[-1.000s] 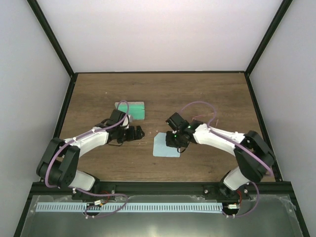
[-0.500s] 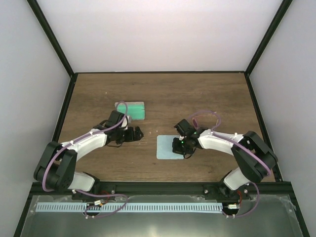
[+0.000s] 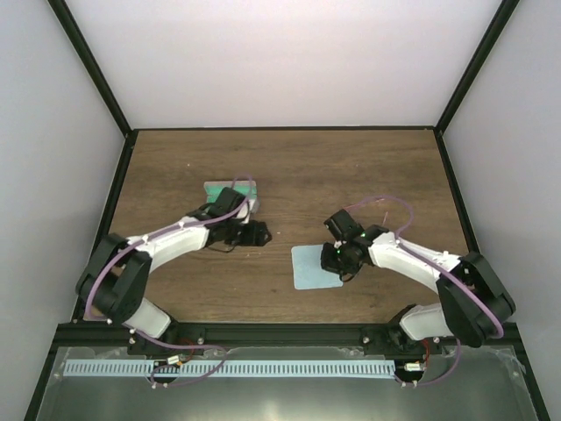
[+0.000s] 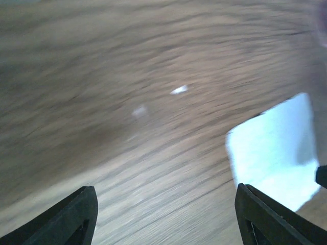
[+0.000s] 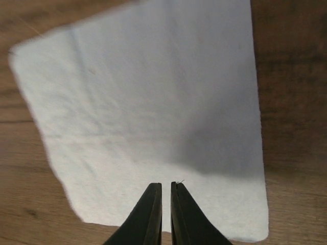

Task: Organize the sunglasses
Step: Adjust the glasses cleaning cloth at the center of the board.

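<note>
Right pincer (image 5: 165, 188): jaws drawn together w/ only a slit btwn them, tips down on the light blue cloth (image 5: 153, 102), near its right edge in the top view. Can't tell whether any fabric is nipped. Left pincer (image 4: 165, 187): spread wide, nothing in it, low over bare desk (image 3: 351, 167). Its wrist view is smeared, w/ the cloth showing off to the right. Just far of the left arm sits the case (image 3: 214, 189), green inside up, partly covered by the arm.

Sunglasses: can't make them out for sure in any view. Too thin, or hidden by an arm or cable. Not in either pincer.

Risks, as I judge:
- W/ the frame unlocated, a low sweep by either arm could clip or bend the thin wire.
- Shut tips pressing on the cloth may drag or bunch it, so it won't lie flat.
- The left arm sits tight to the case, so a wrist turn could shove it.
- Both pincers are near mid-desk, so crossing paths could mean a collision.
</note>
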Controlling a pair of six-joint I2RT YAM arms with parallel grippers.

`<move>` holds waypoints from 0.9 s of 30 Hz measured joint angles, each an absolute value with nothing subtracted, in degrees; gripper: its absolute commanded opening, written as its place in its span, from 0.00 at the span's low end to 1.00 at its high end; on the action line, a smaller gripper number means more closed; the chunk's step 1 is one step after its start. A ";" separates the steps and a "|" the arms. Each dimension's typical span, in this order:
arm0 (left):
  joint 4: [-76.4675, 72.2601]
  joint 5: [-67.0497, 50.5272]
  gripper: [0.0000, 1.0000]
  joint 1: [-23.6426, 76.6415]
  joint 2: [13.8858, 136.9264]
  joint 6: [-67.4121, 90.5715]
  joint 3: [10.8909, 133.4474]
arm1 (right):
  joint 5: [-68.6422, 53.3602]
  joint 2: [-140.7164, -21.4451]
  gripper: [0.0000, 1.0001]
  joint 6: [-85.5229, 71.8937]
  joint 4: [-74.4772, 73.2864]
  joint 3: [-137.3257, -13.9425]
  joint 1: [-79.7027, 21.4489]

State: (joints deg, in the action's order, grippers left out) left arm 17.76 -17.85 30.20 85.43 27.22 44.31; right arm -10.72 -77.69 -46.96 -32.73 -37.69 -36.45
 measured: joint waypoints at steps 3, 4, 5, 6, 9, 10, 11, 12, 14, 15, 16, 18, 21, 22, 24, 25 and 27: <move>18.52 -17.80 0.46 35.24 90.74 25.26 52.69 | -9.02 -76.38 0.04 -46.98 -34.94 -41.74 -35.59; 18.63 -17.82 0.36 36.84 92.53 24.75 55.48 | -8.67 -75.61 0.03 -46.98 -35.20 -42.72 -34.83; 18.50 -18.02 0.21 38.41 94.48 24.25 58.22 | -8.47 -74.81 0.02 -47.00 -35.31 -43.20 -33.98; 18.20 -18.39 0.08 39.79 96.23 23.81 60.53 | -8.25 -73.36 0.02 -47.05 -35.40 -43.44 -32.60; 17.52 -20.73 0.04 42.70 101.01 22.85 64.62 | -8.12 -69.30 0.06 -46.98 -36.69 -43.09 -29.65; 17.37 -21.69 0.04 43.31 102.54 22.48 65.32 | -8.16 -67.90 0.09 -46.96 -37.06 -42.83 -29.06; 17.30 -22.39 0.04 43.72 103.83 22.26 65.69 | -8.38 -65.89 0.12 -46.70 -37.28 -42.17 -28.42; 17.47 -23.22 0.04 44.23 105.32 22.04 66.15 | -8.58 -64.38 0.13 -46.74 -37.45 -41.60 -28.12; 18.02 -24.51 0.04 45.12 108.33 21.47 67.02 | -9.08 -61.30 0.15 -46.52 -37.71 -39.72 -27.81; 18.33 -24.84 0.04 45.52 109.40 21.15 67.37 | -9.45 -60.34 0.16 -46.59 -37.67 -38.65 -27.81; 18.68 -25.12 0.04 45.98 110.50 20.82 67.75 | -10.02 -59.72 0.16 -46.65 -37.58 -37.41 -27.81; 19.22 -25.50 0.04 46.72 111.79 20.47 68.16 | -11.03 -59.46 0.16 -47.05 -37.34 -34.72 -27.81; 19.35 -25.80 0.04 47.53 113.03 20.03 68.51 | -12.21 -59.75 0.16 -47.31 -36.80 -31.31 -27.79; 19.40 -25.69 0.04 47.62 113.36 19.77 68.58 | -12.47 -60.14 0.16 -47.33 -36.67 -30.65 -27.77; 19.46 -25.63 0.04 47.62 113.86 19.20 68.84 | -12.95 -61.45 0.16 -47.20 -36.03 -30.17 -27.77; 19.46 -25.36 0.04 47.62 114.02 19.00 69.06 | -13.26 -62.37 0.16 -47.13 -35.48 -30.17 -27.77; 19.44 -24.86 0.04 47.62 114.17 18.79 69.25 | -13.56 -63.64 0.17 -46.81 -34.26 -30.17 -27.77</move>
State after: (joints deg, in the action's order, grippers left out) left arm 19.44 -24.86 47.62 114.17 18.79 69.25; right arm -13.56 -63.64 -46.81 -34.26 -30.17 -27.77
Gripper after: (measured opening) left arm 0.042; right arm 0.162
